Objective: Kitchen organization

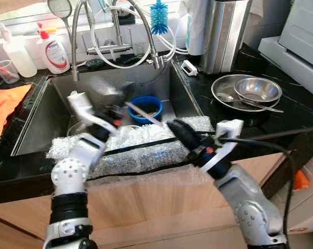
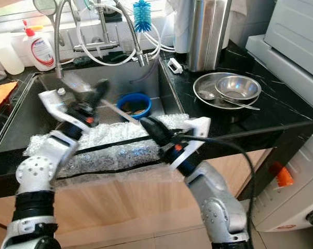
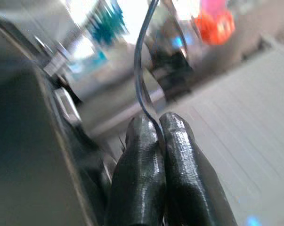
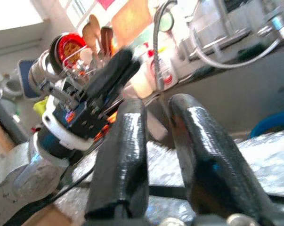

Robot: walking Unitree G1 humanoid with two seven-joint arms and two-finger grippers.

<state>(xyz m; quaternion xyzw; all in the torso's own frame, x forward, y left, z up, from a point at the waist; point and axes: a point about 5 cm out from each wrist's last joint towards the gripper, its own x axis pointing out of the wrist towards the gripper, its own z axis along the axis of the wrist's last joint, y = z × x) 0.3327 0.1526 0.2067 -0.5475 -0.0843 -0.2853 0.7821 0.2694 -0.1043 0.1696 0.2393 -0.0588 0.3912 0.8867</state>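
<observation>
The long thin silver utensil point(image 1: 144, 114) slants across the steel sink point(image 1: 37, 122), handle toward its front edge. The left gripper point(image 1: 116, 111) is clamped on it, farther back than the right gripper point(image 1: 173, 126), whose fingers stand slightly apart above the bubble wrap point(image 1: 146, 155).

- The sink point(image 1: 52, 111) basin is partly open on its left half, where bare steel shows.
- A blue bowl point(image 1: 146, 107) sits toward its back right.
- Faucet hoses point(image 1: 146, 46) and a blue brush point(image 1: 159, 18) hang over the rear edge.
- Bubble wrap point(image 1: 140, 150) covers the front rim.
- Steel plate point(image 1: 221, 93) and bowl point(image 1: 257, 89) take up the right counter.
</observation>
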